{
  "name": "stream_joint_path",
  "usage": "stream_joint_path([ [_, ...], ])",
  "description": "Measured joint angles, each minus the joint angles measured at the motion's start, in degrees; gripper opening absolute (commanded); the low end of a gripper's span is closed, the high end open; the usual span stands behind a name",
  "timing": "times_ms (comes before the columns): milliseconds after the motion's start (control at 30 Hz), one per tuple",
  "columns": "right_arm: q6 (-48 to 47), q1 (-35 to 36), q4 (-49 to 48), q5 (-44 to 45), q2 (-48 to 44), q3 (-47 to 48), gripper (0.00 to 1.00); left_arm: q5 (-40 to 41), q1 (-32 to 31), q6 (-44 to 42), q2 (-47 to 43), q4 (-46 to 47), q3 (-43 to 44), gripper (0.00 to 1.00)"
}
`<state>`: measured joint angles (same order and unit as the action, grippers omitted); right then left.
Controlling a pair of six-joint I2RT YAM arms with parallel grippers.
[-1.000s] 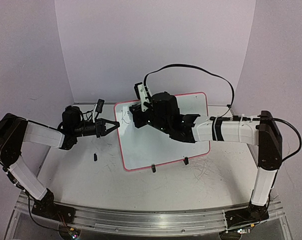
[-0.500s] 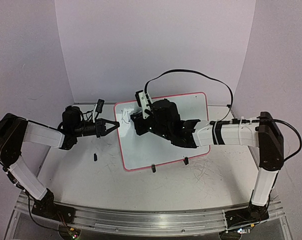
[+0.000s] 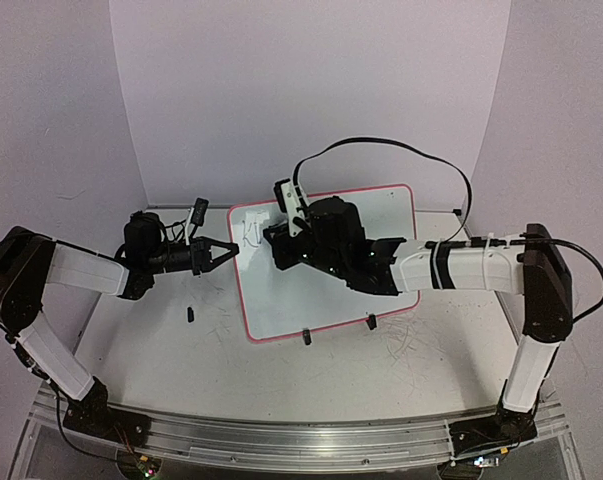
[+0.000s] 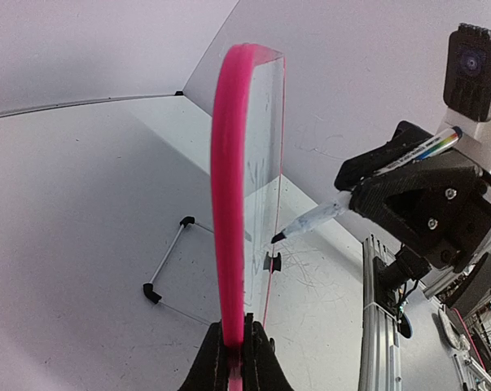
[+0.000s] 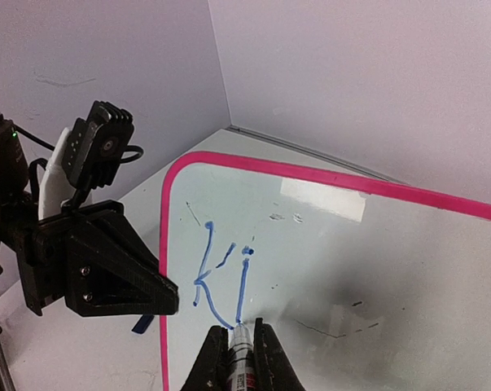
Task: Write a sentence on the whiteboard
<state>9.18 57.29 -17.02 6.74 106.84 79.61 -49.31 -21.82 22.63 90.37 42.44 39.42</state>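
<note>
The whiteboard [image 3: 291,300] stands propped on the bench [image 3: 161,350], mid-scene and leaning back. The left claw [image 4: 233,362] has its fingers pressed together on the pink frame [image 4: 229,204] at the board's left edge, steadying it. The right claw [image 5: 241,358] pinches a marker [image 5: 242,342], whose tip appears to rest on the glossy surface near the far left corner, right at the foot of the last stroke. A second ago the overhead view already shows a "K" at that corner. Half a second ago a "K" stands there. Now the sentence [image 5: 221,277] reads "Ki" in thin blue (the dot of the i sits just above its stem). The right arm has edged a little to the right, while the left arm has not shifted. My reading is that the writing has only just started, with two letters down and nearly the whole line left to do. The pen seems poised to go on to the next letter, just right of the i. The rest of the board's face to the right is unmarked, so there is room for the words to run across.
</note>
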Motion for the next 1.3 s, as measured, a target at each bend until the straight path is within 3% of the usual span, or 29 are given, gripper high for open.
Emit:
stream_joint_path([
  [333, 0.56, -3.18, -0.06, -3.0, -1.91, 0.81, 0.0, -0.28, 0.0, -0.09, 0.0, -0.11, 0.33, 0.0],
  [1300, -0.33, -2.99, -0.92, -2.95, 0.31, 3.48, 0.0, -0.47, 0.0, -0.11, 0.0, -0.11, 0.35, 0.0],
])
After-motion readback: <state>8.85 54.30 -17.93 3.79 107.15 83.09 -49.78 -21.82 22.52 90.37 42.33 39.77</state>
